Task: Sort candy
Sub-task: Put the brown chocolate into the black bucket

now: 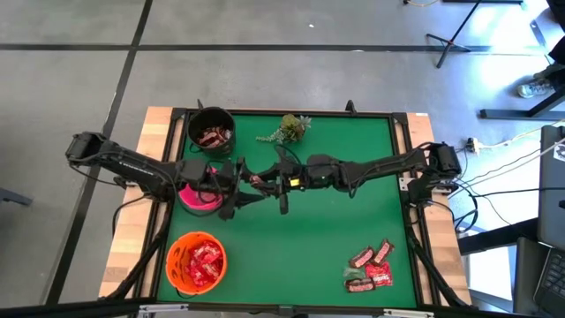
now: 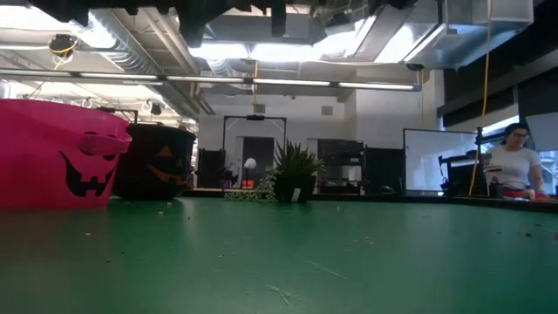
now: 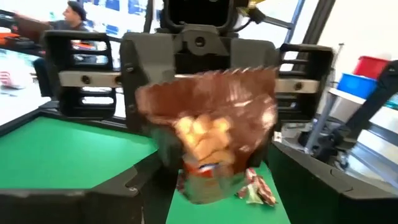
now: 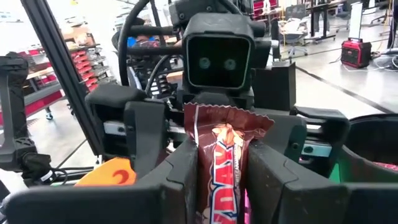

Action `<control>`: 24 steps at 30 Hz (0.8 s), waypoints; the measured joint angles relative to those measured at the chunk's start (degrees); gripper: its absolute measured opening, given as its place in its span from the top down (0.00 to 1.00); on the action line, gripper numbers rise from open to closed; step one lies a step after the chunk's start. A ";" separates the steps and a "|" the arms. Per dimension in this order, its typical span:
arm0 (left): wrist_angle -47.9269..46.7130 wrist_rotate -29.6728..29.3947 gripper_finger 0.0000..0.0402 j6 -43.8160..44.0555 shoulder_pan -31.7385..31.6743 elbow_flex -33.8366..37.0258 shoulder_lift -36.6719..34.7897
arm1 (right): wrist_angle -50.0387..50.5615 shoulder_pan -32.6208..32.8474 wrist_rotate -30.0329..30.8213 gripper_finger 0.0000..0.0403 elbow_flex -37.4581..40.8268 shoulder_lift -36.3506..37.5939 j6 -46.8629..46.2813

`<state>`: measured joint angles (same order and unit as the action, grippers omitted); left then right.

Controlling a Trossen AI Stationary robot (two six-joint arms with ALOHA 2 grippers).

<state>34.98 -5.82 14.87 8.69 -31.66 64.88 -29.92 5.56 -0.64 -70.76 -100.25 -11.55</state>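
Right gripper (image 4: 221, 180): its two fingers were clamped on a brown candy bar (image 4: 225, 168), which stood upright between them; in the high view this gripper (image 1: 265, 183) sat over the middle of the green table (image 1: 335, 247), facing the left arm.
Left gripper (image 1: 237, 185): fingers spread wide, just left of the right gripper and level with it; the held bar (image 3: 211, 134) filled the space ahead of it, but contact could not be made out.
Candy bar: held off the mat between the two grippers, wrapper end flared.
Loose candy (image 1: 371, 267): a small heap of red and dark packets on the near right part of the table, well apart from both arms.
Orange bowl (image 1: 196, 262): near left, holding red packets.
Pink bowl (image 1: 199, 196): left side, partly under the left arm; a jack-o'-lantern face showed on it in the low view (image 2: 61, 157).
Black bowl (image 1: 211, 131): far left, with dark bars inside.
Green sprig (image 1: 290, 129): far edge, middle of the table.
Person (image 2: 514, 161): in the room beyond the table, on the right in the low view.
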 joint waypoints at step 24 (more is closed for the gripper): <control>-0.23 -1.62 0.74 -3.58 -0.04 -0.11 -0.13 | 4.01 0.09 -3.51 0.34 -3.25 0.06 -0.19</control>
<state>34.75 -7.44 11.29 8.64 -31.77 64.75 -25.91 5.65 -4.15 -74.02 -100.19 -11.75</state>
